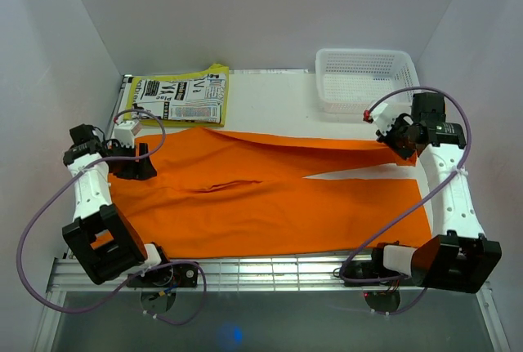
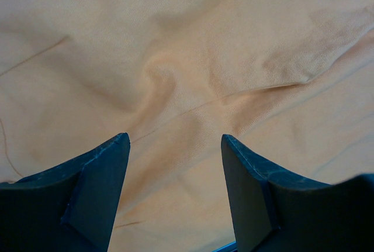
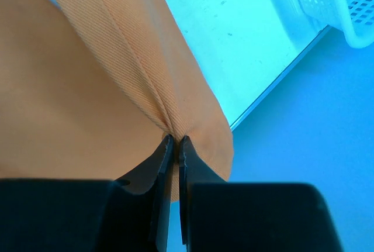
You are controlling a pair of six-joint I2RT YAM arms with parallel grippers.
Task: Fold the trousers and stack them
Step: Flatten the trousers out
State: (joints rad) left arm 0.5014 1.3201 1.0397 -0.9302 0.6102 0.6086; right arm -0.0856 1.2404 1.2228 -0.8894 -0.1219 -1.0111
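1. Material. The orange trousers (image 1: 261,197) lie spread across the table (image 1: 270,99), with the end of the far leg lifted off it. In the top view the waistband points toward 9 o'clock and both legs run toward 3 o'clock. I judge the cloth light, soft and limp: a woven twill with no stiffness of its own. It will sag from any single hold and slide easily on the smooth surface. It is not fragile. The best holds are the doubled edges, namely a leg hem and a waistband corner, taken together so the fold comes out square.

2. My right pincer (image 3: 175,141) is clamped tight on the hem corner of the far leg. It sits at about 2 o'clock above the table, near the white basket (image 1: 364,78). A pinched ridge of cloth runs up from the tips.

3. My left pincer (image 2: 175,142) is spread wide and holds nothing. It is poised over a shallow wrinkle and a seam near the waistband at 9 o'clock. The fingers (image 2: 99,170) are well above the cloth.
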